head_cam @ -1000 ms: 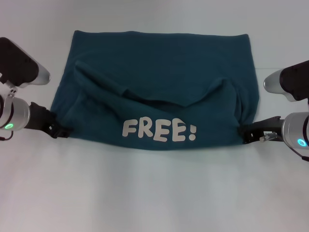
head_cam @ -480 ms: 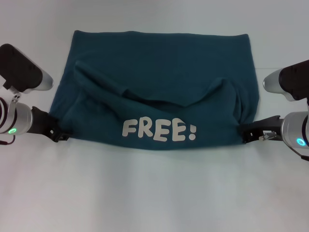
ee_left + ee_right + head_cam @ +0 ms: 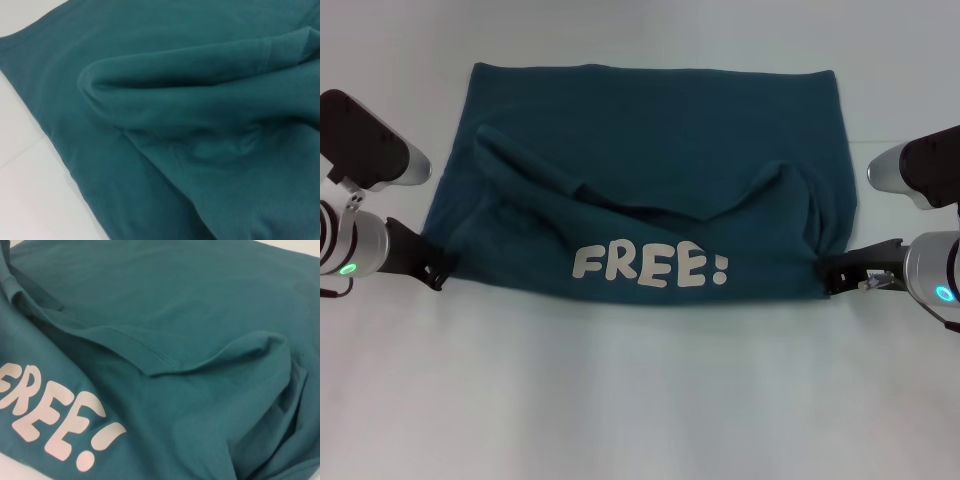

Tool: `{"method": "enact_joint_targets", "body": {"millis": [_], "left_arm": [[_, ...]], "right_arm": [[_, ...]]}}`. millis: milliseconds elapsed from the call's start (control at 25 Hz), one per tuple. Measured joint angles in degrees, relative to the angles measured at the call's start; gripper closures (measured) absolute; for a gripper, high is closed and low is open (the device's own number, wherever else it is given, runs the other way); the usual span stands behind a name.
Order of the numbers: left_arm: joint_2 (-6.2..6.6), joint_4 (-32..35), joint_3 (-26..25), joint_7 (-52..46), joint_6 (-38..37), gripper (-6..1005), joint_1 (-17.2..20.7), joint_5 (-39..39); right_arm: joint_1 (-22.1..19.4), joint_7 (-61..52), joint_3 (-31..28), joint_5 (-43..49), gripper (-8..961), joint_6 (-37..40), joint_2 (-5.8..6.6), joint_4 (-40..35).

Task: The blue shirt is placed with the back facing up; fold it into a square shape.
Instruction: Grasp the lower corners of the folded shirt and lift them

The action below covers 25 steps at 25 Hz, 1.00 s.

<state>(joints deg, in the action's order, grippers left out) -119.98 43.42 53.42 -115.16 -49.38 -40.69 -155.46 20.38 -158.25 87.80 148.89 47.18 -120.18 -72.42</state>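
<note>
The shirt (image 3: 650,180) lies flat on the white table (image 3: 640,400), its near part folded back so the white "FREE!" lettering (image 3: 650,267) faces up along the near edge. The left gripper (image 3: 438,268) sits at the shirt's near left corner, touching the cloth; whether it is apart or together I cannot tell. The right gripper (image 3: 832,275) is at the near right corner, touching the fabric, its state equally unclear. The cotton is soft and matte teal, rumpled into rounded ridges across the middle.
</note>
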Motion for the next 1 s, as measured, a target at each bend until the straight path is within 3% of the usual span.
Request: {"method": "enact_joint_targets", "body": {"millis": [200,440,680,1000], "left_arm": [[-0.22,0.0,0.43,0.49,0.69,834,0.0,-0.02],[-0.83,0.39,0.69,2.59,0.55,919,0.45,-0.08],[-0.99,1.83,0.72,2.81,-2.98,949,1.19,-0.55],[-2.58,10.87,1.76,2.95,-10.77,950,6.03,-0.66]], "right_arm": [[0.2,0.03,-0.01,0.0,931,0.0,0.03,0.0],[0.29,0.08,-0.09,0.0,932,0.0,0.04,0.06],[-0.25,0.31,0.34,-0.03,932,0.09,0.0,-0.33],[-3.6,0.57,3.28,-0.03,932,0.19,-0.19,-3.3]]}}
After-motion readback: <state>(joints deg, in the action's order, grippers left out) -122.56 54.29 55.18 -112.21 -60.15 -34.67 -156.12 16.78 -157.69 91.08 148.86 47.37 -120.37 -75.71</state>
